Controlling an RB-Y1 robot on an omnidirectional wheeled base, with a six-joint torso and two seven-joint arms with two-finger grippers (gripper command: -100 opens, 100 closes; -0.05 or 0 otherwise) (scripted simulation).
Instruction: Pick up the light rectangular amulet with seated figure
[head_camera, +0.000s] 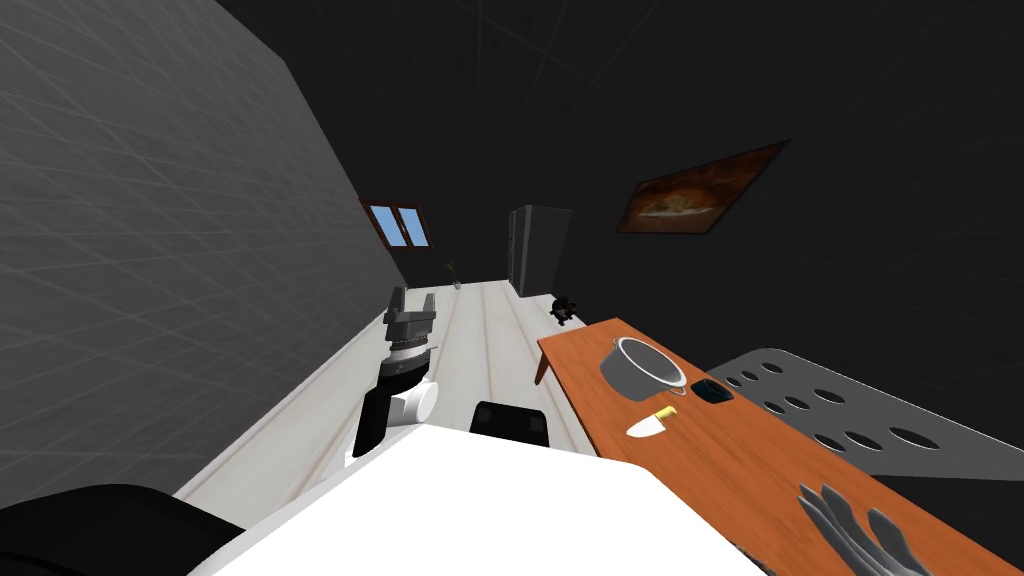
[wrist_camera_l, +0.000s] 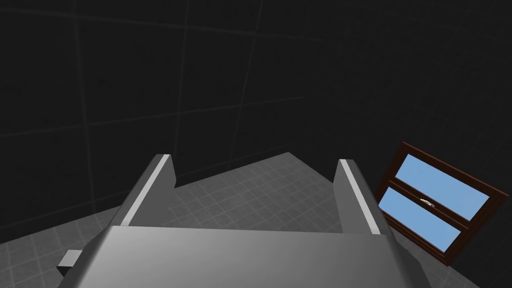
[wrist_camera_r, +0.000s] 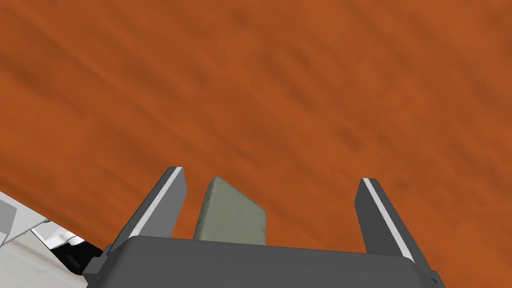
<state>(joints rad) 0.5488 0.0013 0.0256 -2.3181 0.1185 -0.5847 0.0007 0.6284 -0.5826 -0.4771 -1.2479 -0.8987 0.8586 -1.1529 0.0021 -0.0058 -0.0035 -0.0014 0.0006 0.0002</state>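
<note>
Amulet: a pale grey-green rectangular slab lying on the orange-brown wooden bench. From here I can make out no seated figure on its face.
Right hand: the right hand is spread wide and gripping nothing. It is low over the bench with the amulet between its two fingers, and neither blade touches it.
Offset: the slab is not centred. It sits just beside one blade and well apart from the other, and its edges run at a slant to both.
Left hand: the left hand is also open and empty, held up at about the robot's eleven o'clock, away from the work.
Bench: it runs off at roughly the robot's two o'clock. A round grey pot and a white-bladed knife with a yellow handle sit near its far end, well apart from this grasp.
Step in hand: by my reckoning, lining up and closing on the slab. Nothing is lifted yet.
Doing it well: I would move the hand sideways until the slab is midway between the blades, then turn the wrist so they meet its long sides flat. After that, sink until the tips are almost on the wood, close slowly and lift straight up.
Risk: closing from here, the near blade would likely strike first and skid or spin the thin slab across the smooth wood.
</note>
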